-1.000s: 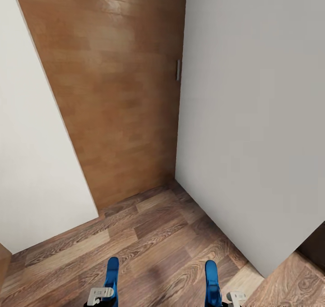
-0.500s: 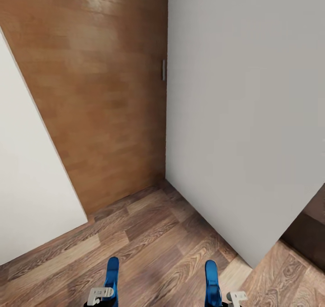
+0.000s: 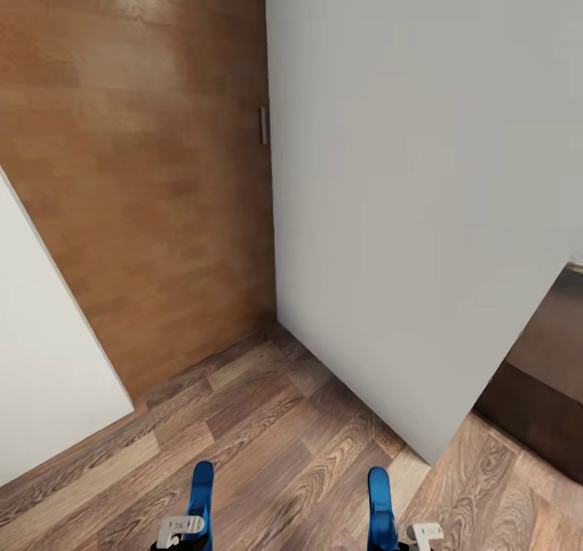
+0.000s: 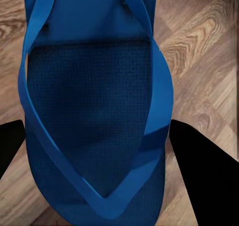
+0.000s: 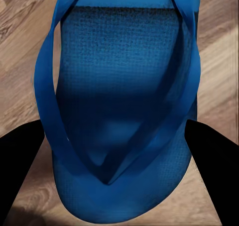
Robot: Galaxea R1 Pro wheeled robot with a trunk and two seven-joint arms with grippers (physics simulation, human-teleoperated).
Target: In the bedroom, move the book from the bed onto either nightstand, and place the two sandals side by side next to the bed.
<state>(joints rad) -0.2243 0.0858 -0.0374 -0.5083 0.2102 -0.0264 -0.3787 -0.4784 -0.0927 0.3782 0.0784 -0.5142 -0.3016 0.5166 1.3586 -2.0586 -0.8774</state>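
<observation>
1. Our head view has swung since a second ago: the brown door (image 3: 154, 171) and the white wall (image 3: 421, 211) have slid toward the picture's left. A dark-brown wooden piece (image 3: 546, 381) now shows past the wall's corner. The camera turned; the room did not move.
2. Our left gripper (image 4: 97, 139) is closed on the left sandal (image 4: 92, 111), its dark fingers (image 4: 206, 166) on both edges.
3. Our right gripper (image 5: 117, 154) likewise clamps the right sandal (image 5: 122, 106).
4. Both sandals hang above the plank floor (image 3: 267, 438).
5. We judge we are turning toward the bed; bed and book are yet to be reached.
</observation>
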